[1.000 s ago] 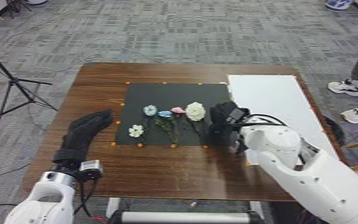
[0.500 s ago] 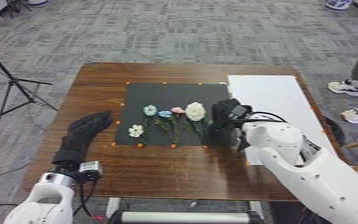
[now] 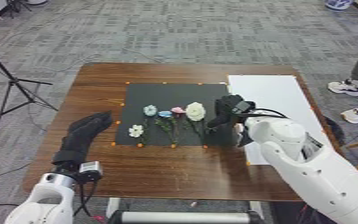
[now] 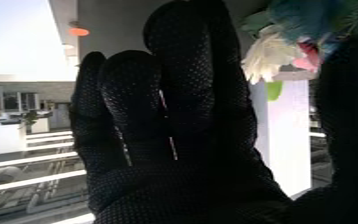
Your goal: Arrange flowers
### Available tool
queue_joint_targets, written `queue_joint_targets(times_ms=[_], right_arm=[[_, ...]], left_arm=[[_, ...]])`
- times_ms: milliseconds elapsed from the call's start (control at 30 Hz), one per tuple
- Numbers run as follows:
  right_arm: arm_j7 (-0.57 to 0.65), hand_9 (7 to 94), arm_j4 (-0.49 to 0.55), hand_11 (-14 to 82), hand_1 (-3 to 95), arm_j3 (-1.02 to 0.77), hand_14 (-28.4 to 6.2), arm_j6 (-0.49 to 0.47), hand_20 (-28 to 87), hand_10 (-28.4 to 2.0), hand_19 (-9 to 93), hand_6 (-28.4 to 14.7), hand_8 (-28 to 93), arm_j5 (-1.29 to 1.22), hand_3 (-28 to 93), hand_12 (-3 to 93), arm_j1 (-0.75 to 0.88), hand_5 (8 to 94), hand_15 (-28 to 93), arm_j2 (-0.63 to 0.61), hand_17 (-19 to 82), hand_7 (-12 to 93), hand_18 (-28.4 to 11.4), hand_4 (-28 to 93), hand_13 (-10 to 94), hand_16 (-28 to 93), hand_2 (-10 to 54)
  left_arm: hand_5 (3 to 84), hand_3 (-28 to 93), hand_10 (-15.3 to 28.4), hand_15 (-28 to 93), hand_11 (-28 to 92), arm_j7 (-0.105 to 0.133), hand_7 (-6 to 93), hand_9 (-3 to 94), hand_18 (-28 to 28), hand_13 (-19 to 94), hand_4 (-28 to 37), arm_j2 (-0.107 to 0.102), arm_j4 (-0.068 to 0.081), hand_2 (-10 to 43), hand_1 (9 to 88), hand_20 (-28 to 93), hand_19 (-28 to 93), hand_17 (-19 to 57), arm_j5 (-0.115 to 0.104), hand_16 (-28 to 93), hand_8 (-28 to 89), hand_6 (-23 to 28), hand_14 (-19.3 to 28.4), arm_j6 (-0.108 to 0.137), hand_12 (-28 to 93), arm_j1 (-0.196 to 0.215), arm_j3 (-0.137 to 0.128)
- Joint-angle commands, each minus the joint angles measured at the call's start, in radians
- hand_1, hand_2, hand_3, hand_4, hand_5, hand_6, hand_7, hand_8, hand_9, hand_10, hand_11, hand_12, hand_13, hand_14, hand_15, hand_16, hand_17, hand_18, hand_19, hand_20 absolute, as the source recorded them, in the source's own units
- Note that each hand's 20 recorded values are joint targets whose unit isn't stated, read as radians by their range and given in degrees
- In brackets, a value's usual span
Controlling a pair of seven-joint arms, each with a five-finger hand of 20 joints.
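Observation:
In the head view my right hand [image 3: 225, 111] is at the right edge of the black mat [image 3: 149, 95], just right of the large white flower [image 3: 195, 111]. The pink flower [image 3: 177, 110], two blue flowers [image 3: 151, 110] and a small white flower [image 3: 136, 131] lie left of it on the mat. My left hand [image 3: 88, 129] is held above the table's left with straight fingers. In the right wrist view my right hand [image 4: 180, 100] is partly open, and the white flower [image 4: 269, 55] shows between fingers and thumb, farther off.
A white board [image 3: 269, 92] lies on the table's right side, partly under my right arm. Small orange markers line the mat and board. The brown table [image 3: 95, 80] reaches beyond them. A black tripod [image 3: 12, 80] stands on the floor at left.
My right hand has shifted slightly away from me along the mat's right edge, and its forearm has swung a little. My left hand and the flowers have kept still.

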State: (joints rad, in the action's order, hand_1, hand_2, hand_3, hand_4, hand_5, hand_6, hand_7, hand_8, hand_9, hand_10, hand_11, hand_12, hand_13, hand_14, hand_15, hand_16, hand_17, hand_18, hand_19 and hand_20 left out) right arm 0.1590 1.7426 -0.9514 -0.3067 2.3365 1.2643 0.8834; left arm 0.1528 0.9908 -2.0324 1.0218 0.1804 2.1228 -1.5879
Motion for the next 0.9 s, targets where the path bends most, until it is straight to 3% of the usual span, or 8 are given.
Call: queue_joint_targets(times_ms=[33,300,433,567,667,767,833,900], right_arm=[[0.009,85.3,0.028,38.0,16.8,-0.045,-17.5,0.008,49,-12.9,66,-1.0,-9,-0.021,67,29.2,-0.006,79.9,69,-0.012,26,24,-25.8,-14,65,38,-9.1],[0.043,81.4,0.145,35.8,15.6,-0.307,-18.0,0.046,48,-14.3,62,-1.1,-9,-0.242,65,28.9,0.132,75.8,66,0.031,23,23,-25.3,-15,62,37,-4.8],[0.083,70.9,0.158,28.1,18.3,-0.503,-18.0,0.023,44,-16.5,56,-1.9,-9,-0.725,66,26.0,0.232,66.3,53,0.131,20,23,-24.1,-16,57,30,2.0],[0.124,56.9,0.098,16.8,15.6,-0.622,-20.2,-0.005,38,-19.8,48,-4.7,-9,-1.184,66,21.6,0.281,55.5,34,0.219,17,20,-23.8,-16,46,23,5.0],[0.090,51.3,0.083,13.0,12.8,-0.657,-20.8,0.038,33,-21.0,42,-5.8,-8,-1.257,66,20.3,0.310,50.7,23,0.255,15,17,-23.1,-15,41,23,6.2],[0.047,45.8,0.067,7.8,9.2,-0.727,-20.6,-0.053,28,-21.0,32,-5.7,-7,-1.278,64,18.9,0.338,45.5,11,0.313,14,14,-22.5,-14,36,25,6.6],[-0.048,39.8,0.044,4.0,6.7,-0.771,-20.4,-0.124,25,-20.7,25,-5.6,-7,-1.230,64,17.7,0.356,40.0,6,0.369,12,11,-21.8,-14,30,24,6.5],[-0.107,34.8,0.043,2.0,5.6,-0.790,-18.8,-0.096,23,-19.4,21,-4.9,-6,-1.260,65,16.2,0.383,34.0,3,0.423,9,9,-20.5,-14,24,23,6.3]], left_arm=[[45.9,69,12.8,14,19,-0.007,14.7,44.2,12.1,32,-20.5,0.005,-0.008,-1.1,26.9,14,5,1.0,0.002,1,-7,5.1,16.4,0.002,11,0.007,0.005],[45.9,69,12.7,14,19,-0.002,14.8,44.3,11.8,32,-20.4,-0.002,-0.006,-1.2,26.9,13,5,0.9,0.006,1,-7,5.0,16.3,-0.004,11,-0.002,0.008],[45.9,69,12.8,14,19,0.008,14.8,44.3,11.1,32,-20.5,-0.005,-0.012,-1.2,27.1,13,5,1.2,0.005,1,-7,5.0,16.3,0.002,11,0.000,-0.001],[46.1,69,12.8,14,19,0.014,14.9,44.5,10.8,32,-20.6,-0.004,-0.018,-1.3,27.1,13,4,1.6,0.011,1,-8,5.0,16.4,0.005,11,0.010,-0.010],[46.3,69,12.8,14,19,0.018,15.0,44.6,10.6,33,-20.6,-0.002,-0.021,-1.2,27.1,13,4,1.8,0.016,1,-8,5.0,16.4,0.010,11,0.013,-0.011],[46.4,69,12.9,14,19,0.021,15.1,44.7,10.5,33,-20.7,0.000,-0.021,-1.2,27.2,14,4,1.9,0.021,1,-8,5.0,16.4,0.015,11,0.016,-0.012],[46.5,69,12.9,14,19,0.026,15.0,44.7,10.4,33,-20.8,0.006,-0.023,-1.1,27.3,14,4,2.0,0.030,1,-8,5.2,16.4,0.021,11,0.022,-0.016],[46.7,69,13.0,15,19,0.034,15.1,44.7,10.2,33,-20.8,0.011,-0.025,-1.1,27.3,13,4,2.2,0.034,1,-8,5.1,16.4,0.037,11,0.026,-0.016]])
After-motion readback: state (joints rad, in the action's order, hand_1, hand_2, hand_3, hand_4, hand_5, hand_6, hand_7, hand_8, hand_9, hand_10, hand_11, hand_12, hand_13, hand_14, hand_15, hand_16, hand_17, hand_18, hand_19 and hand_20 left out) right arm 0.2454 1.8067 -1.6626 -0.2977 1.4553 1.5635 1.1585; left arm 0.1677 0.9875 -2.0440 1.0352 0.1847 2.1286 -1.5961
